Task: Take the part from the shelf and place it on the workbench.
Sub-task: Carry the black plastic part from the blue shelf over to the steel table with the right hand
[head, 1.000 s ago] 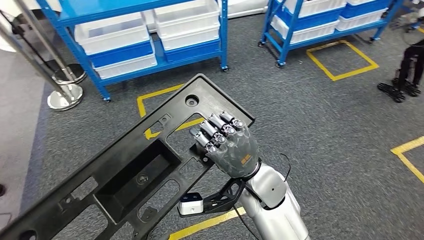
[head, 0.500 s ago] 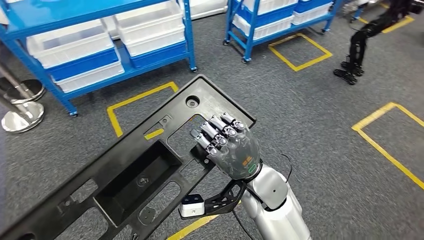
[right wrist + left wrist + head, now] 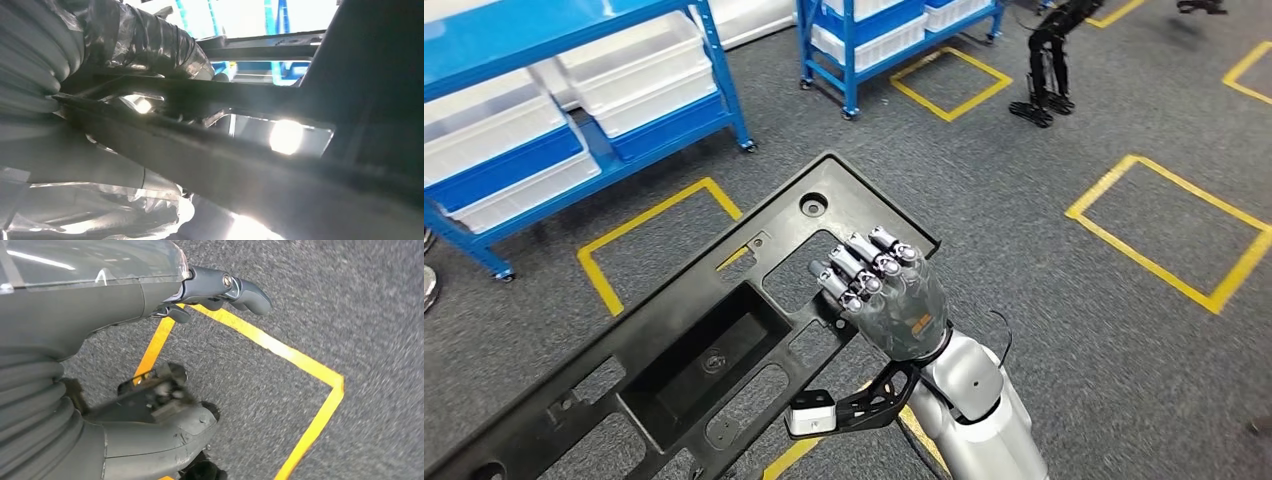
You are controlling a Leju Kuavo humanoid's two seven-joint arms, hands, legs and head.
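Carpet (image 3: 1064, 300) (grey, yellow-taped) beneath blue shelves (image 3: 574, 110); right hand (image 3: 889, 295) grips black part (image 3: 694, 350).

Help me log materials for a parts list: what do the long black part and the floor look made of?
The long black part looks like moulded matte plastic: dull sheen, formed recesses and cutouts. The floor looks like grey short-pile carpet, speckled, with yellow tape lines. The right hand grips the part.
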